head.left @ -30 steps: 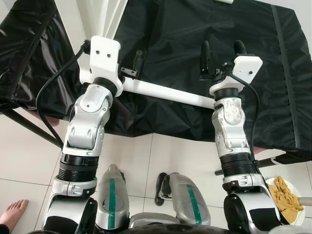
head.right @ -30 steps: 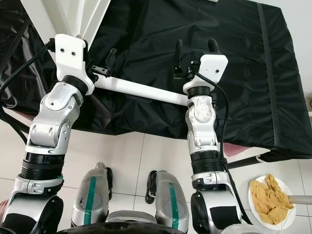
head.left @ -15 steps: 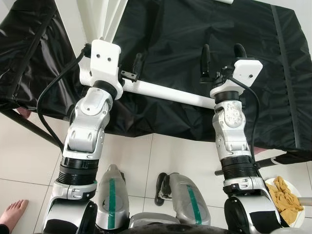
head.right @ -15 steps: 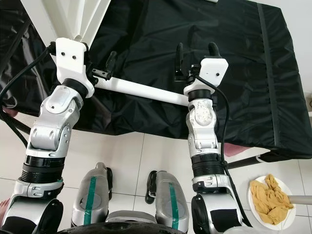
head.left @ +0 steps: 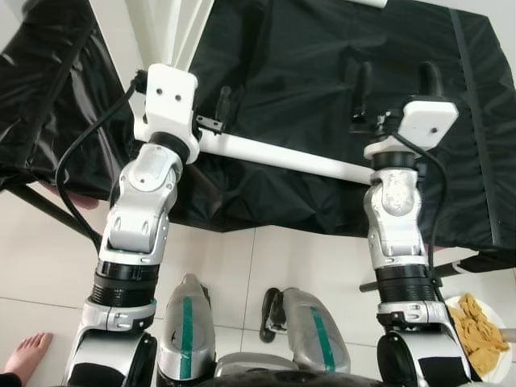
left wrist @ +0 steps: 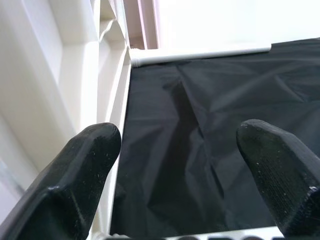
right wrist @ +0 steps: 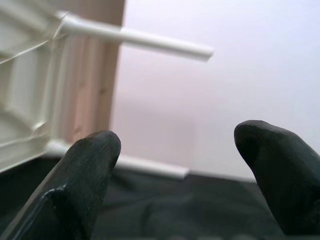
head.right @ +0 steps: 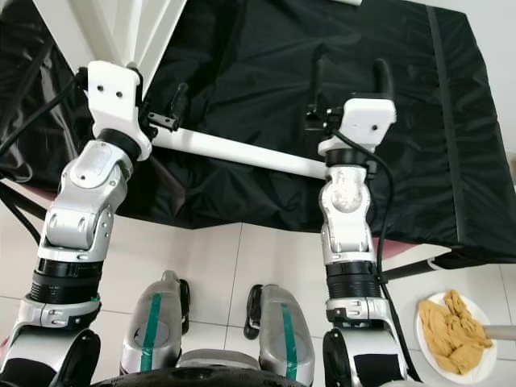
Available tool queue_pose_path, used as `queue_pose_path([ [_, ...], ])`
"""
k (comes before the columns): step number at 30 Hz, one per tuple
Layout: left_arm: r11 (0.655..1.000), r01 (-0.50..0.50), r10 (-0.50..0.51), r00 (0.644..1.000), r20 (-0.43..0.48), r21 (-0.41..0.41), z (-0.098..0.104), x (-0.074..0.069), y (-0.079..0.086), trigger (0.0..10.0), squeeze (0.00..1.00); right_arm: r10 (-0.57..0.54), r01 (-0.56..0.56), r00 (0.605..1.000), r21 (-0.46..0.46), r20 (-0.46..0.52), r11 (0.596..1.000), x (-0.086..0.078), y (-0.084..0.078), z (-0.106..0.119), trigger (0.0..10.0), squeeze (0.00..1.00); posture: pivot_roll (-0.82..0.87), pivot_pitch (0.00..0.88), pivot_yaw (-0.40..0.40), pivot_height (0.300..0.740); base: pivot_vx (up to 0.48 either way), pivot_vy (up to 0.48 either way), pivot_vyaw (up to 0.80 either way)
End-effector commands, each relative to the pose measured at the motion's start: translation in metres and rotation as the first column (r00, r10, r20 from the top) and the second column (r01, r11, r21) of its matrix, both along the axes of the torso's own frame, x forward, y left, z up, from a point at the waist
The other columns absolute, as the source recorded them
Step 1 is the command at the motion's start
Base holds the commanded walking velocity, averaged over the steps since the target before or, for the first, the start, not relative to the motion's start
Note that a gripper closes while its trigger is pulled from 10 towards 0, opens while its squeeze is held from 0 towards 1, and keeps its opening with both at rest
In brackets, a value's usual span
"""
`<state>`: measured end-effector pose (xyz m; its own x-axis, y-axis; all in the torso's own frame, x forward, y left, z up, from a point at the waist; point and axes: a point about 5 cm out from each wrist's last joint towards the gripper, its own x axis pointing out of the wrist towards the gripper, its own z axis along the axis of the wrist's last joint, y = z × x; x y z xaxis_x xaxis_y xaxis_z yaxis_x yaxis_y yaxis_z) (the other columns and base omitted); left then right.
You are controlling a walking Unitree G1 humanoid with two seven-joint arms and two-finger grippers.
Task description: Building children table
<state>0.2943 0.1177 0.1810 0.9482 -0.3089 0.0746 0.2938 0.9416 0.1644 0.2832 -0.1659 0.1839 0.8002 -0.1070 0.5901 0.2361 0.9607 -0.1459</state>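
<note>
Right gripper (head.left: pixel 395 76) has shifted out to the robot's right and a bit forward versus half a second ago; fingers spread, nothing between them, hovering over the black cloth (head.left: pixel 306 72). Left gripper (head.left: pixel 218 109) barely moved, fingers also spread and empty, sitting just above the near end of the white tube (head.left: pixel 274 157). The tube lies diagonally across the cloth between the two wrists, not held by either. My read: the right arm is repositioning, no grasp started yet, but the build is well along. The white table frame (head.left: pixel 173 28) stands at the far left, touching the cloth edge, and more white legs (right wrist: pixel 135 37) show past the right fingers. Room: open cloth ahead and right of the right gripper; left side is tight against the frame. The near cloth edge drops off just behind the tube, but the tube is a leg fixed to the frame. Plate (head.left: pixel 484 339) on the floor at right and a bare foot (head.left: pixel 24 355) at left, both well apart.
</note>
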Motion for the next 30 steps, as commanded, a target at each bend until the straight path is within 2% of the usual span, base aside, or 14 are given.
queue_pose_path([
  [1,0.999,0.036,-0.036,0.999,-0.001,0.007,0.001,0.003,-0.005,10.0,0.00,-0.071,0.073,0.997,-0.046,0.041,0.996,-0.006,-0.004,0.002,10.0,0.00,0.10,0.006,0.038,0.740,0.000,0.000,0.00],
  [2,0.999,0.036,-0.036,0.999,-0.001,0.007,0.001,0.003,-0.005,10.0,0.00,-0.071,0.073,0.997,-0.046,0.041,0.996,-0.006,-0.004,0.002,10.0,0.00,0.10,0.006,0.038,0.740,0.000,0.000,0.00],
  [5,0.995,0.096,-0.096,0.995,-0.032,0.017,-0.002,0.008,-0.009,10.0,0.00,-0.174,0.191,0.976,-0.137,0.129,0.972,-0.018,-0.005,0.008,10.0,0.00,0.08,0.010,0.075,0.740,0.000,0.000,0.00],
  [10,0.990,0.135,-0.133,0.990,-0.044,0.046,-0.005,0.010,-0.014,10.0,0.00,-0.224,0.267,0.953,-0.212,0.204,0.940,-0.025,-0.004,0.015,10.0,0.00,0.07,0.018,0.095,0.740,0.000,0.000,0.00],
  [13,0.986,0.156,-0.154,0.987,-0.047,0.050,-0.004,0.011,-0.017,10.0,0.00,-0.297,0.361,0.920,-0.256,0.257,0.897,-0.028,-0.007,0.018,10.0,0.00,0.06,0.040,0.112,0.740,0.000,0.000,0.00],
  [17,0.985,0.162,-0.159,0.986,-0.052,0.053,-0.005,0.012,-0.019,10.0,0.00,-0.322,0.398,0.902,-0.264,0.288,0.878,-0.027,-0.007,0.024,10.0,0.00,0.06,0.043,0.105,0.740,0.000,0.000,0.00],
  [24,0.986,0.159,-0.156,0.986,-0.051,0.053,-0.005,0.011,-0.021,10.0,0.00,-0.312,0.398,0.896,-0.256,0.317,0.881,-0.020,-0.005,0.037,10.0,0.00,0.07,0.051,0.082,0.740,0.000,0.000,0.00],
  [30,0.989,0.135,-0.133,0.990,-0.047,0.053,-0.006,0.009,-0.019,10.0,0.00,-0.296,0.415,0.880,-0.296,0.372,0.860,-0.020,-0.003,0.050,10.0,0.00,0.09,0.063,0.049,0.740,0.000,0.000,0.00],
])
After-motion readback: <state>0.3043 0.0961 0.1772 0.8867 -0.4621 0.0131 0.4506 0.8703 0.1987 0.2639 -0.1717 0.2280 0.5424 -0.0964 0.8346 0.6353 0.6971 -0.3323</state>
